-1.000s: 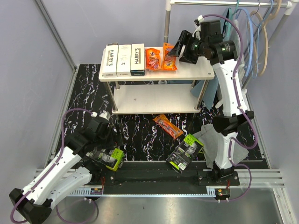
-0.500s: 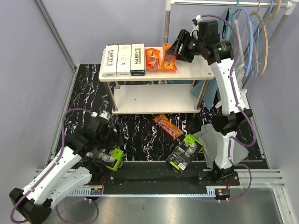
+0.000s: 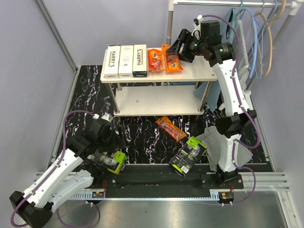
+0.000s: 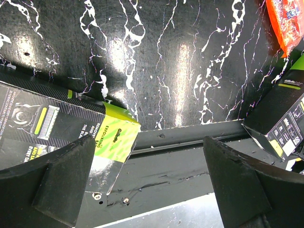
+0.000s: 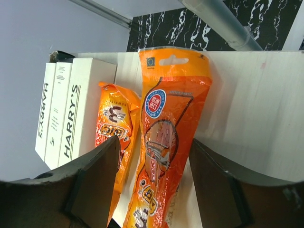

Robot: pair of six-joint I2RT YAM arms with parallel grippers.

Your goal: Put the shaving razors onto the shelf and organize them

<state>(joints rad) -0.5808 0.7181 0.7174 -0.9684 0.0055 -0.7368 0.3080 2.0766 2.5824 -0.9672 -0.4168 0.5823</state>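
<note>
Three white HARRY'S boxes (image 3: 125, 60) lie side by side on the shelf's top board (image 3: 199, 71), with two orange packs (image 3: 155, 60) to their right. My right gripper (image 3: 177, 49) hovers open over the right-hand orange pack (image 3: 172, 62). In the right wrist view the fingers (image 5: 95, 175) straddle that pack (image 5: 173, 118) without touching it. A third orange pack (image 3: 170, 128) and a black-and-lime pack (image 3: 189, 154) lie on the floor. My left gripper (image 3: 105, 151) is open and empty just above another black-and-lime pack (image 3: 110, 160), whose corner shows in the left wrist view (image 4: 57, 126).
The shelf's lower board (image 3: 156, 99) is bare. A grey cloth (image 3: 216, 142) lies by the right arm's base. A clothes rail with hangers (image 3: 259, 28) stands at the back right, its pole (image 3: 169, 21) behind the shelf. A black rail (image 3: 156, 173) runs along the floor's near edge.
My right gripper has shifted left and back over the top board. The right-hand orange pack now lies flat beside the other one. The left arm has not moved.
</note>
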